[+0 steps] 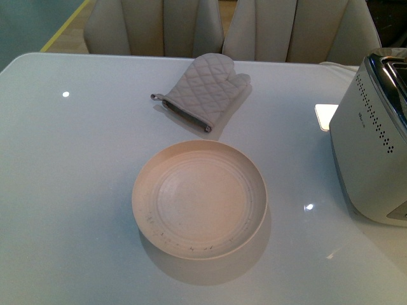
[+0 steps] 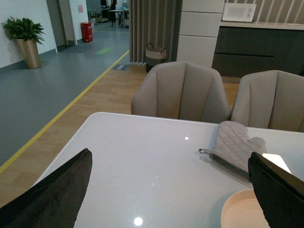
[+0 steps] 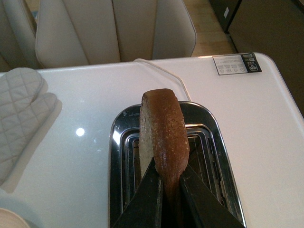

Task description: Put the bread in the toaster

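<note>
In the right wrist view my right gripper [image 3: 166,190] is shut on the bread [image 3: 161,128], a thick slice held on edge with its brown crust toward the camera. It hangs just above the slots in the chrome top of the toaster [image 3: 119,142]. The toaster also shows in the front view [image 1: 372,140] at the right edge, white with rows of dark dots; neither arm shows there. In the left wrist view my left gripper [image 2: 171,190] is open and empty above the white table, its dark fingers [image 2: 57,194] wide apart.
A round beige plate [image 1: 143,190] sits empty at the table's middle. A quilted oven mitt [image 1: 203,92] lies behind it. A white cord [image 3: 161,71] runs from the toaster toward the chairs [image 1: 152,25]. A label card [image 3: 236,63] lies near the table's corner.
</note>
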Tool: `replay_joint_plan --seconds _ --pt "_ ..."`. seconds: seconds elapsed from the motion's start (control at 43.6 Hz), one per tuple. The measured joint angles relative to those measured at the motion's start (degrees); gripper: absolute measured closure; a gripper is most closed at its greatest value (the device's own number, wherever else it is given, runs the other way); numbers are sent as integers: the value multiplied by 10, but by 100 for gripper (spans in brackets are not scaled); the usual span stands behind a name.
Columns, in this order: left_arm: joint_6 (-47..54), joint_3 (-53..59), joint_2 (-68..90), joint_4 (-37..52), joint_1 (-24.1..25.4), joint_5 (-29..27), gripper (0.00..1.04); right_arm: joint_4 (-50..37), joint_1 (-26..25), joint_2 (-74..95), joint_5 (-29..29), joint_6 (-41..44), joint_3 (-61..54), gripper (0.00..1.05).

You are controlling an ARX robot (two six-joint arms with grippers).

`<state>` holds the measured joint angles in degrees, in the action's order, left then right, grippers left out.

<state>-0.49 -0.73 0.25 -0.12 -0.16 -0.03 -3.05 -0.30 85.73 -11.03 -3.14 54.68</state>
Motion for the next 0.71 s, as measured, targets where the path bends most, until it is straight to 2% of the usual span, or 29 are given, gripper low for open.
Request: replay_joint_plan --seconds 0.711 --pt "0 0 0 0 0 0 7 -82 2 50 -29 -6 -55 101"
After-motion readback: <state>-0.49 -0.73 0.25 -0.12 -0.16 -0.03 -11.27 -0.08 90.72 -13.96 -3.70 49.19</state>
